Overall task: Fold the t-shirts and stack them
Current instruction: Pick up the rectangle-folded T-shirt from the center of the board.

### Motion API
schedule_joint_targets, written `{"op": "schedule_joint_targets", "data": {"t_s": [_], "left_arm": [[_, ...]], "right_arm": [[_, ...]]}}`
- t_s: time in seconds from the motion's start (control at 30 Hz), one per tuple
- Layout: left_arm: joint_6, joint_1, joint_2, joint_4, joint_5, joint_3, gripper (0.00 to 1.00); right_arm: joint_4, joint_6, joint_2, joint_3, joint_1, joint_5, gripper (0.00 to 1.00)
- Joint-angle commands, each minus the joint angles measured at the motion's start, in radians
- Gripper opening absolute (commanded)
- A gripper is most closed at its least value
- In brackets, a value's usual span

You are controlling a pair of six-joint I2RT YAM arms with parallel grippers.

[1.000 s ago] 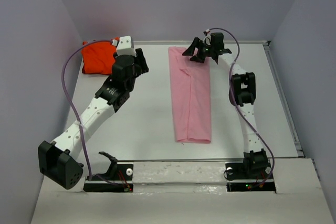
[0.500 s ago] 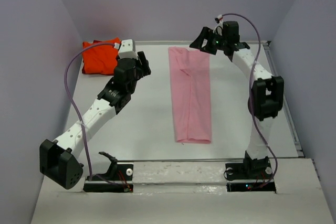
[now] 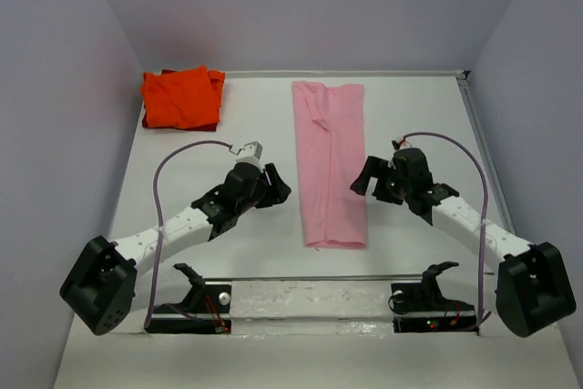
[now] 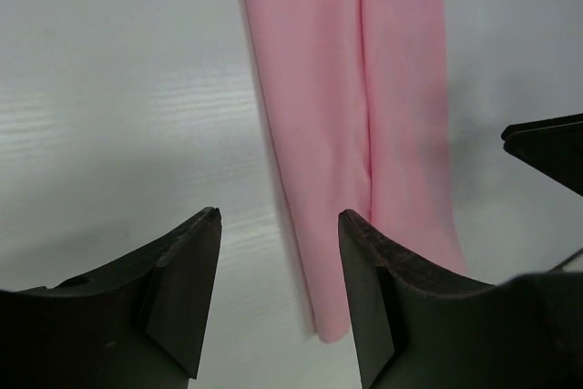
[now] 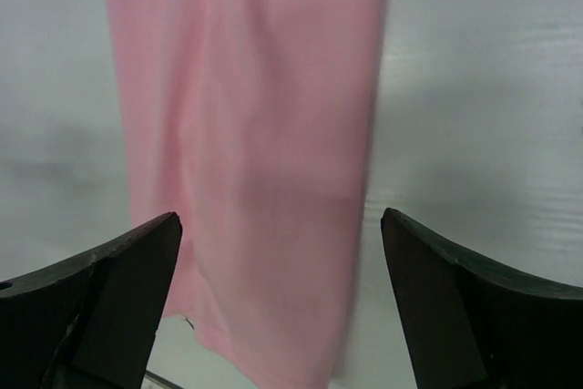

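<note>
Left tool [image 3: 276, 192] hangs with its fingers apart, holding nothing, just off the left side of the pink t-shirt [image 3: 332, 166]. My right tool [image 3: 363, 178] sits opposite at the shirt's right side, spread wide and empty too. I see the pink t-shirt lying flat as a long narrow strip from the far edge of the worktop [image 3: 228, 134] toward the near edge. The orange-red t-shirt [image 3: 182, 97] lies folded in the far left corner, well apart from both tools.

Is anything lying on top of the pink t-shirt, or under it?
Nothing lies on the pink t-shirt; its folded strip rests flat on the table. Anything under the cloth is hidden.
</note>
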Motion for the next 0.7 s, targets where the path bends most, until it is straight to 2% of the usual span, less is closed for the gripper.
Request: {"op": "schedule_joint_targets", "data": {"t_s": [0.0, 0.2, 0.4, 0.67], "left_arm": [[-0.106, -0.096, -0.059, 0.101, 0.005, -0.049, 0.63], [-0.213, -0.208, -0.082, 0.168, -0.011, -0.167, 0.63], [-0.253, -0.250, -0.067, 0.171, -0.009, -0.206, 0.63], [-0.284, -0.307, 0.074, 0.260, 0.011, -0.224, 0.63]], "right_arm": [[0.027, 0.092, -0.162, -0.129, 0.046, 0.085, 0.94], [-0.060, 0.151, -0.289, -0.234, 0.078, 0.089, 0.89], [-0.128, 0.203, -0.323, -0.262, 0.132, 0.068, 0.90], [-0.149, 0.298, -0.344, -0.309, 0.195, 0.081, 0.89]]}}
